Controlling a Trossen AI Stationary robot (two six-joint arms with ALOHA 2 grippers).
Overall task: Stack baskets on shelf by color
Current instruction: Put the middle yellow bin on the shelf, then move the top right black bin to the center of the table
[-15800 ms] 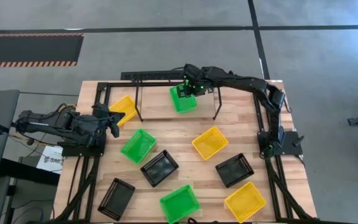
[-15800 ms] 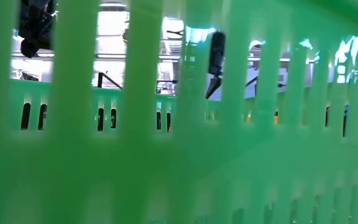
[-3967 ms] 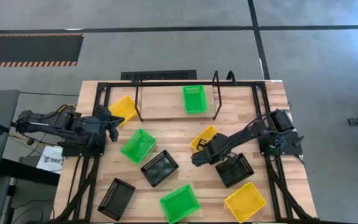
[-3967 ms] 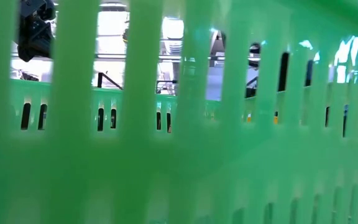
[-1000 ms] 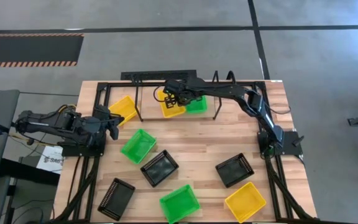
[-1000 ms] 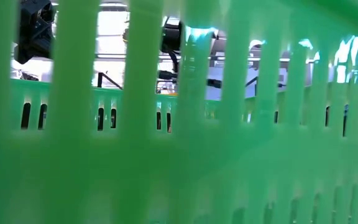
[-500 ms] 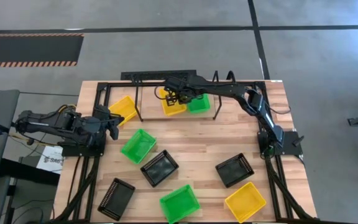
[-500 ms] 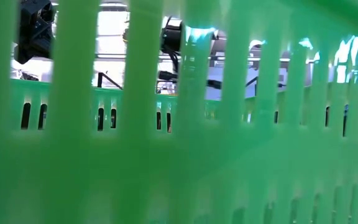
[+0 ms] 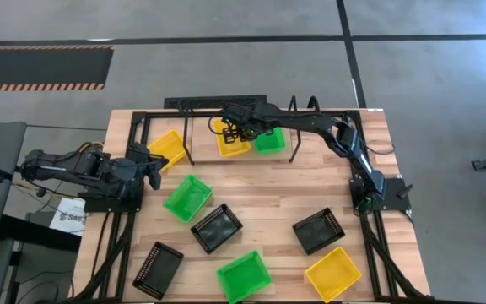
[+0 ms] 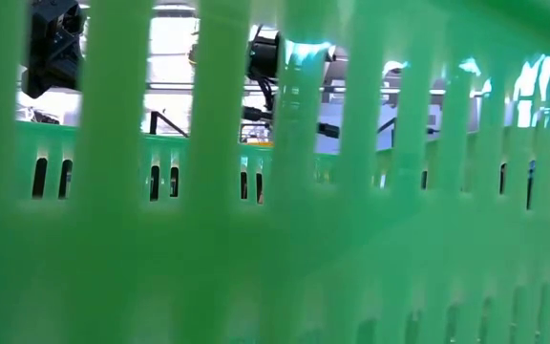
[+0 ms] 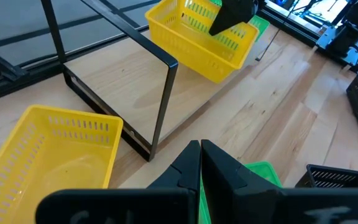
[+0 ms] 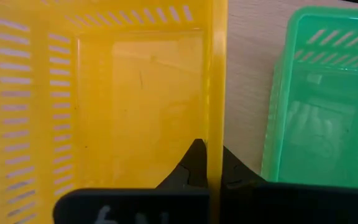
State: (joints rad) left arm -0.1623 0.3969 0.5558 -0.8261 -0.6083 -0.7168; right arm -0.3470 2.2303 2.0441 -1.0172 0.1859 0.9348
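Observation:
My right gripper reaches over the shelf at the table's far side and is shut on a yellow basket. The left wrist view shows that basket tilted above the shelf's pale board. A green basket stands on the board just to its right. My left gripper waits shut at the table's left edge, near another yellow basket that lies on the table. My right gripper pinches the rim of the yellow basket's side wall, the wall next to the green basket. One finger is inside the basket and one outside. The fingers slant down from above. The basket hangs tilted over the board.
Loose on the table lie a green basket, two black baskets, another green one, a yellow one and a black one. A green mesh wall fills the low view.

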